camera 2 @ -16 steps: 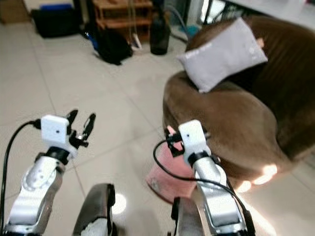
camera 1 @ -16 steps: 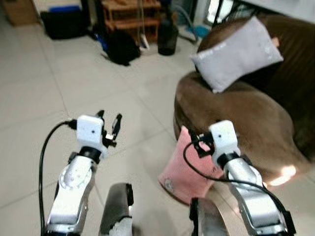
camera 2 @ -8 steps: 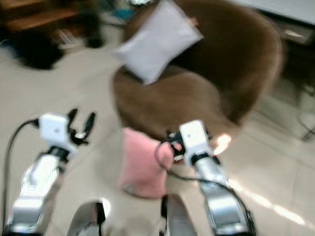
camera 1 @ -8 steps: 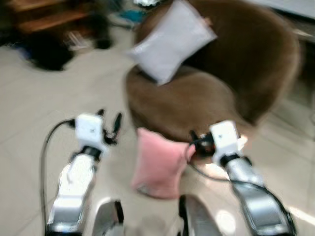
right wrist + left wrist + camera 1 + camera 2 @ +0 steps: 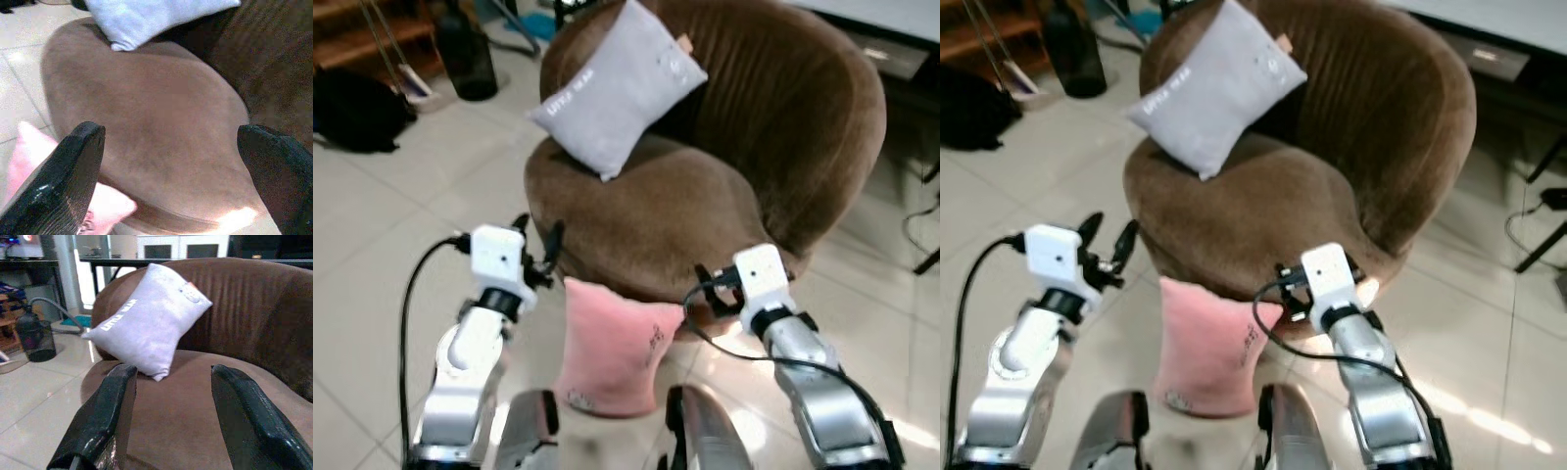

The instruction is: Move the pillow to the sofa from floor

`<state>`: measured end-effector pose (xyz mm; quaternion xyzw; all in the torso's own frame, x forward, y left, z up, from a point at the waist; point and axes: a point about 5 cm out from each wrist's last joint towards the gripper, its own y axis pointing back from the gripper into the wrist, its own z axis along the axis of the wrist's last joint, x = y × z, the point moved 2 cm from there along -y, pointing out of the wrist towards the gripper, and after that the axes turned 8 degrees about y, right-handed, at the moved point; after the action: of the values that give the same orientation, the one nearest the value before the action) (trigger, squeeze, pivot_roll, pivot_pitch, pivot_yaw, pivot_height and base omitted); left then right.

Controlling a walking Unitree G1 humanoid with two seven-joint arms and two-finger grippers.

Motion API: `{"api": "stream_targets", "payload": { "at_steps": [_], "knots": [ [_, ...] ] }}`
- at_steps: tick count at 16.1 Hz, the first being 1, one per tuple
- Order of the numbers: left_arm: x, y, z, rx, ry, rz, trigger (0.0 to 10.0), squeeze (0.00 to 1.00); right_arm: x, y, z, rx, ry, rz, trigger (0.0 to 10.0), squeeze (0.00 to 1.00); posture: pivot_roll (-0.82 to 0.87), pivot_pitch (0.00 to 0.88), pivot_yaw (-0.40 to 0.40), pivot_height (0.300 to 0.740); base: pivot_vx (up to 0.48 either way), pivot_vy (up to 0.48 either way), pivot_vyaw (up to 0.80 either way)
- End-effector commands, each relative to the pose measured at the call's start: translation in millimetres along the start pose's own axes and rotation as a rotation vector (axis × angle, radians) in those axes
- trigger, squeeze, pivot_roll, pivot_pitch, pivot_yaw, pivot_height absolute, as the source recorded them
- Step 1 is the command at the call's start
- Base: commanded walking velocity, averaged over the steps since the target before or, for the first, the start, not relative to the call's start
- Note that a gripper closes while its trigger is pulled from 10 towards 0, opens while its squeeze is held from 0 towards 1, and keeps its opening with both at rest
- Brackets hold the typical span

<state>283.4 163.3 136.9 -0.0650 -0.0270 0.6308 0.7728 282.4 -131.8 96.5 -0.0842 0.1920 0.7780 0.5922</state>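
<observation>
A pink pillow (image 5: 607, 348) stands upright on the tile floor, leaning against the front of a round brown sofa (image 5: 675, 215). A grey pillow (image 5: 617, 83) rests on the sofa's seat and back. My left gripper (image 5: 538, 240) is open, raised just left of the pink pillow's top and apart from it. My right gripper (image 5: 707, 292) is open, close to the pillow's upper right corner by the sofa's front edge. The left wrist view looks between open fingers (image 5: 105, 416) at the grey pillow (image 5: 146, 328). The right wrist view shows the sofa seat (image 5: 156, 112) and pink pillow (image 5: 105, 205).
A dark jug (image 5: 465, 59), a black bag (image 5: 352, 108) and a wooden shelf (image 5: 362, 29) stand at the back left. A dark cable (image 5: 920, 211) lies on the floor right of the sofa. Bare tile floor (image 5: 372, 255) lies to my left.
The camera has swung right, so the sofa and pink pillow now sit centred between my arms, and the blur has cleared. Both arms hold the same raised pose, grippers still open.
</observation>
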Motion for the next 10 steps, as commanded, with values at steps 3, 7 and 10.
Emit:
{"api": "stream_targets", "payload": {
  "at_steps": [3, 7, 10],
  "knots": [
    [3.6, 1.0, -2.1, 0.009, -0.013, 0.023, 10.0, 0.0, 2.9, -1.8, 2.7, -0.017, -0.007, 0.019, 10.0, 0.0, -0.05, 0.066, -0.035, 0.555, 0.0, 0.0, 0.0],
    [4.5, -0.8, -2.2, 0.005, -0.052, 0.026, 10.0, 0.0, 2.5, -2.9, 2.2, -0.014, -0.003, 0.016, 10.0, 0.0, -0.05, 0.064, -0.034, 0.53, 0.0, 0.0, 0.0],
    [3.2, -1.3, -2.1, -0.003, -0.055, 0.015, 10.0, 0.0, 1.9, -4.2, -0.7, 0.001, 0.042, 0.018, 10.0, 0.0, -0.04, 0.054, -0.038, 0.53, 0.0, 0.0, 0.0]
  ]
}}
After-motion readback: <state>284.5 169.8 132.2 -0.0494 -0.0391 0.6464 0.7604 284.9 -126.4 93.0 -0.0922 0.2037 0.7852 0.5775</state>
